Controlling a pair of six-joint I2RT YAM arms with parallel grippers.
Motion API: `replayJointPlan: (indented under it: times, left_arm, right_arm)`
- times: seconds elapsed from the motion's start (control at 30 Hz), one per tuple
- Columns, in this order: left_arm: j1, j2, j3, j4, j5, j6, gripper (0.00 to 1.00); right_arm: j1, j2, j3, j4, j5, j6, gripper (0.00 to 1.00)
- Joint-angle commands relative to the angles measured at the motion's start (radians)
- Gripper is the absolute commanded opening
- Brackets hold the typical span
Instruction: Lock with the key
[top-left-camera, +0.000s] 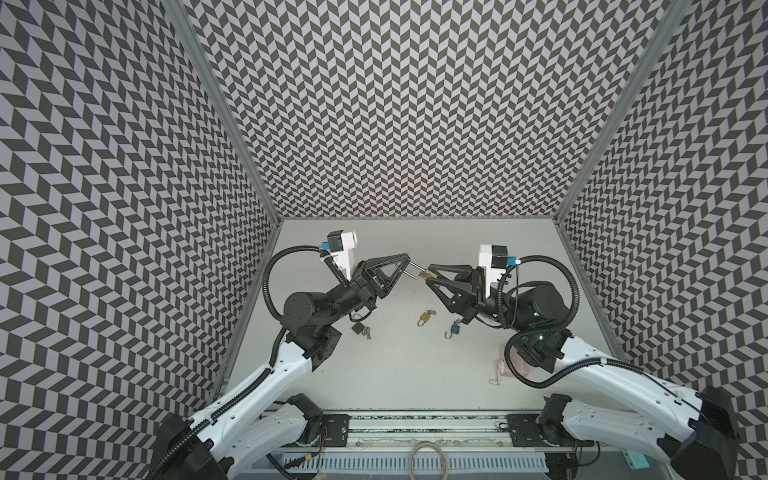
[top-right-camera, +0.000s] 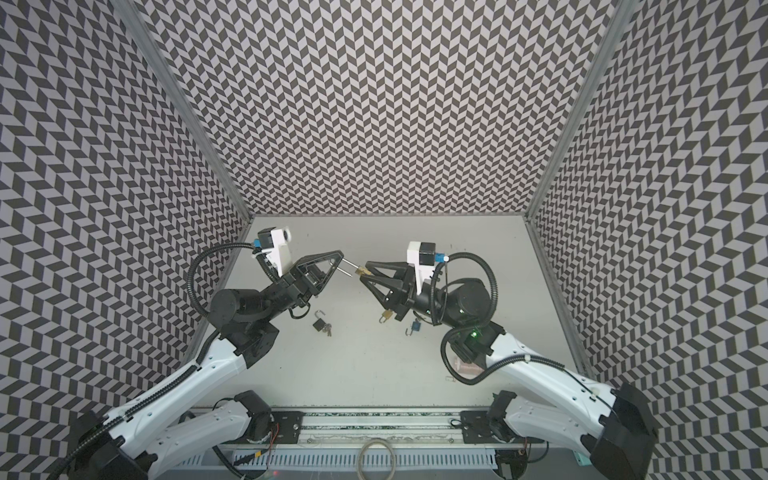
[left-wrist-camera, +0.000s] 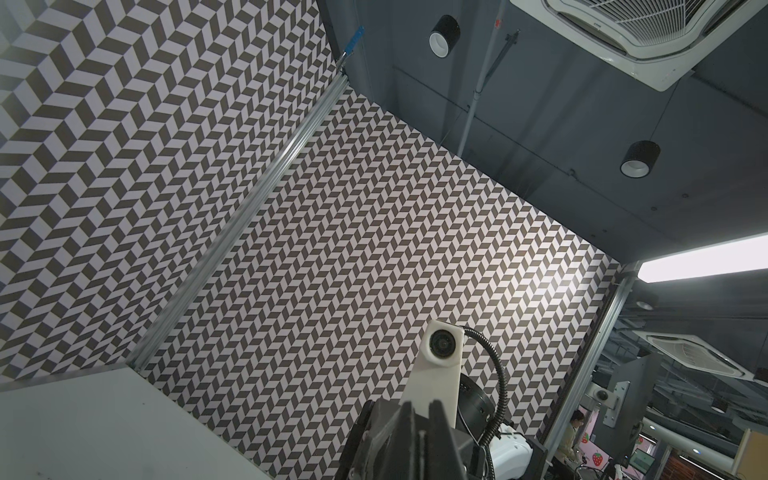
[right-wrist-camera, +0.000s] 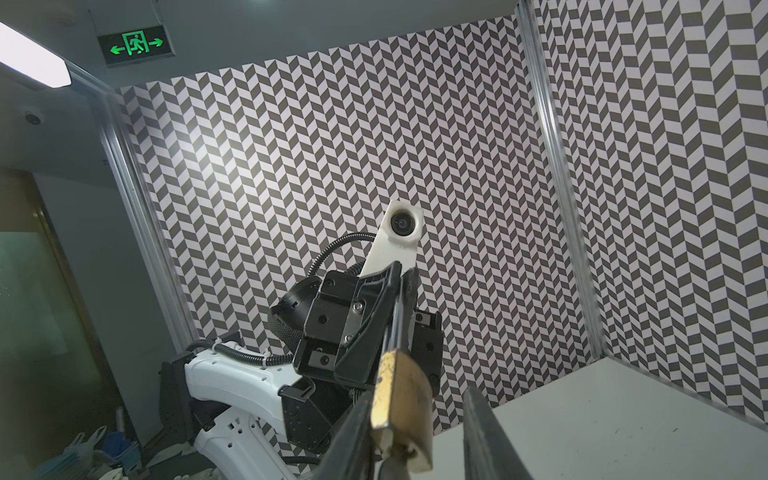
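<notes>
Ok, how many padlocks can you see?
4: a raised brass padlock in the left hand; on the table a black padlock, a second brass padlock, a blue padlock. A half-hidden pink thing may be another.

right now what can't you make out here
Keyhole of held padlock: too small in both top views; a finger of right gripper half covers it in right wrist view.
That padlock in left wrist view: hidden behind left gripper.
Pink object: mostly under right arm in both top views.
</notes>
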Motion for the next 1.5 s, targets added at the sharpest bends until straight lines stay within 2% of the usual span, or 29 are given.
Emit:
replayJointPlan:
  times: [0.0,0.43,0.57,0.77,0.97,1.47]
  left_arm:
    - [-0.006,-0.015,0.01,0.044,-0.008,-0.015,0.0]
    - [-0.007,-0.008,0.008,0.043,-0.005,-0.019,0.0]
    - [-0.008,-0.002,0.005,0.051,-0.004,-0.024,0.0]
    - [-0.01,0.0,0.005,0.049,-0.004,-0.024,0.0]
    - [-0.013,0.007,0.006,0.052,-0.002,-0.025,0.0]
    - [-0.013,0.003,0.005,0.041,-0.006,-0.02,0.0]
  right_arm:
    - [0.006,-0.008,0.004,0.048,-0.007,0.017,0.34]
    - [0.007,0.003,0.023,0.059,-0.035,0.033,0.26]
    - [0.007,0.003,0.024,0.062,-0.043,0.036,0.33]
    - [0.007,0.0,0.026,0.061,-0.039,0.034,0.33]
    - [0.007,0.004,0.033,0.066,-0.042,0.035,0.39]
    - [0.007,-0.01,0.029,0.043,-0.031,0.028,0.1]
